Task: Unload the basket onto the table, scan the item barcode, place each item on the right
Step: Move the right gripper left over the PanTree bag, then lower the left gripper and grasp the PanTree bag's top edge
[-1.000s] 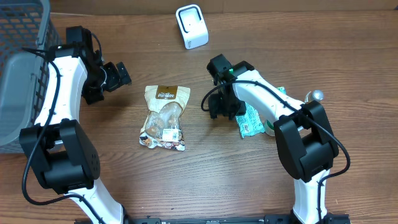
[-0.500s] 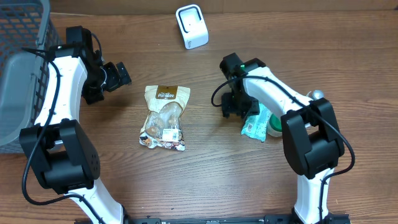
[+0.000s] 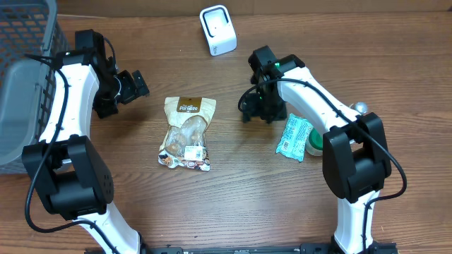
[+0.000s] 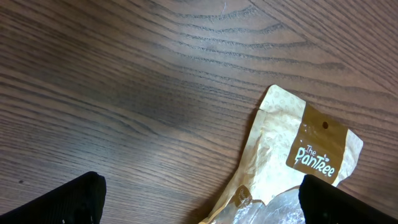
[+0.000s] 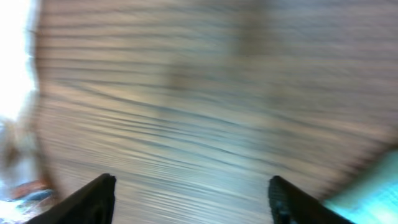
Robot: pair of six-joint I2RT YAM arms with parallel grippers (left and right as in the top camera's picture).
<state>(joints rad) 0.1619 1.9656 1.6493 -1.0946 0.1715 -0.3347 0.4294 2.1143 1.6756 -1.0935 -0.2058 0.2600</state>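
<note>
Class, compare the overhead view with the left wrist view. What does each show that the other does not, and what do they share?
Only the overhead view shows the white scanner, the grey basket, the teal packet and the right gripper. Only the left wrist view resolves a small hang hole above the brand print. Both show the snack pouch, the wooden table and the left gripper, which is open and apart from the pouch.

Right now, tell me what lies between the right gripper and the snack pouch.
Only bare table separates the right gripper from the snack pouch, as the overhead view shows.
</note>
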